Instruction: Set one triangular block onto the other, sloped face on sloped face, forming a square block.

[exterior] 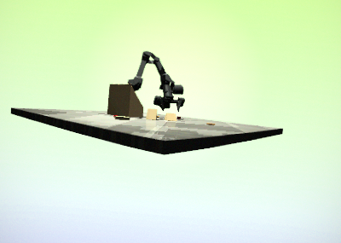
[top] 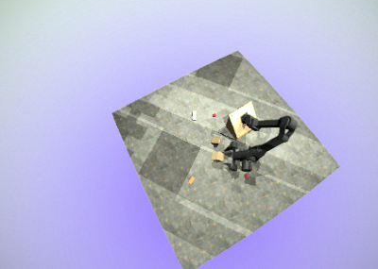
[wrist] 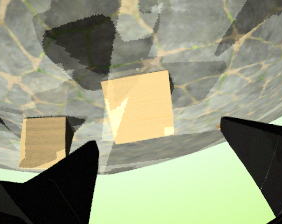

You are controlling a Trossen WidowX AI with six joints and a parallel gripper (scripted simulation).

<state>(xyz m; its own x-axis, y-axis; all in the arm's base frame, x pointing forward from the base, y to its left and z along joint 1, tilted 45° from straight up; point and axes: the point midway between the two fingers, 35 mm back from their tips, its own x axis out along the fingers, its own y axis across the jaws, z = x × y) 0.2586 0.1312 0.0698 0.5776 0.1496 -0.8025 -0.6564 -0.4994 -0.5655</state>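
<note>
One wooden triangular block [top: 217, 156] [exterior: 170, 117] [wrist: 139, 107] sits on the table in front of the gripper, showing a pale face in the wrist view. The other wooden triangular block [top: 215, 140] [exterior: 152, 113] [wrist: 44, 142] stands a short way to its side, apart from it, at the left in the wrist view. How their sloped faces lie is too small to tell. My gripper [top: 228, 158] [exterior: 172, 110] [wrist: 161, 135] is wide open and empty, above the table close to the first block; neither block is between its fingers.
A large box with a sloped face [top: 234, 124] [exterior: 120, 100] stands by the arm's base. A pale small block [top: 194, 115] and a red piece [top: 214, 114] lie on the far side. An orange block [top: 191, 179] [exterior: 210, 124] and another red piece [top: 247, 176] lie on the other side.
</note>
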